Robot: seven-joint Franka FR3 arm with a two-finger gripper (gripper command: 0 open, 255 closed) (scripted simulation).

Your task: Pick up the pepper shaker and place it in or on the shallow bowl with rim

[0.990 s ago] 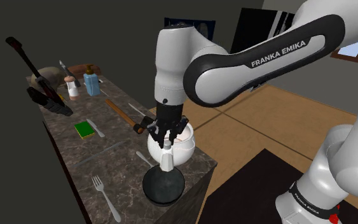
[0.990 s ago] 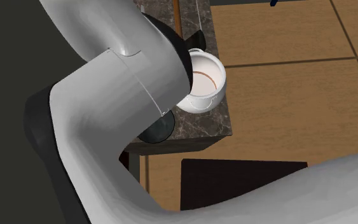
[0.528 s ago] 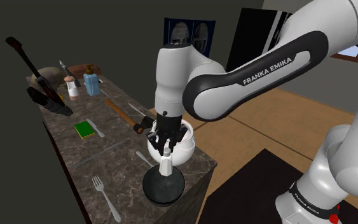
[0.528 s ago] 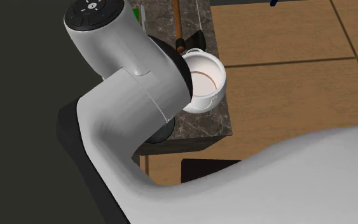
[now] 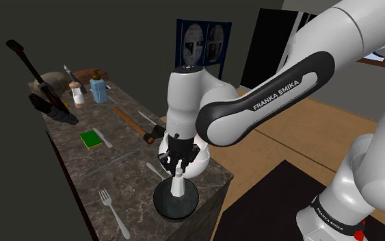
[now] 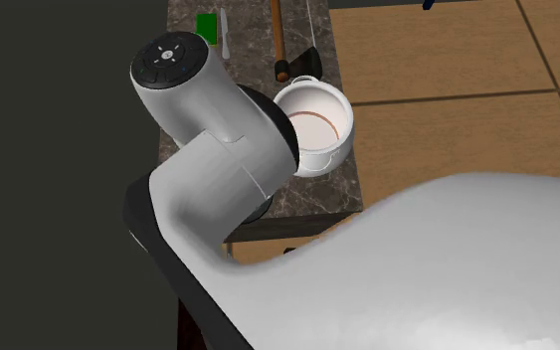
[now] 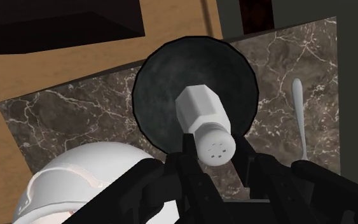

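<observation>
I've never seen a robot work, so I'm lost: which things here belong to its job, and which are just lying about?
In the job: white faceted pepper shaker, clasped by the black fingers; round black shallow bowl.
Lying about: white round pot, silver fork, green sponge, wooden-handled hammer.

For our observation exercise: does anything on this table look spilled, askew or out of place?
Nothing looks spilled or broken. The pepper shaker is upright in the hand over the dark bowl. One oddity: a hammer beside the white pot.
</observation>
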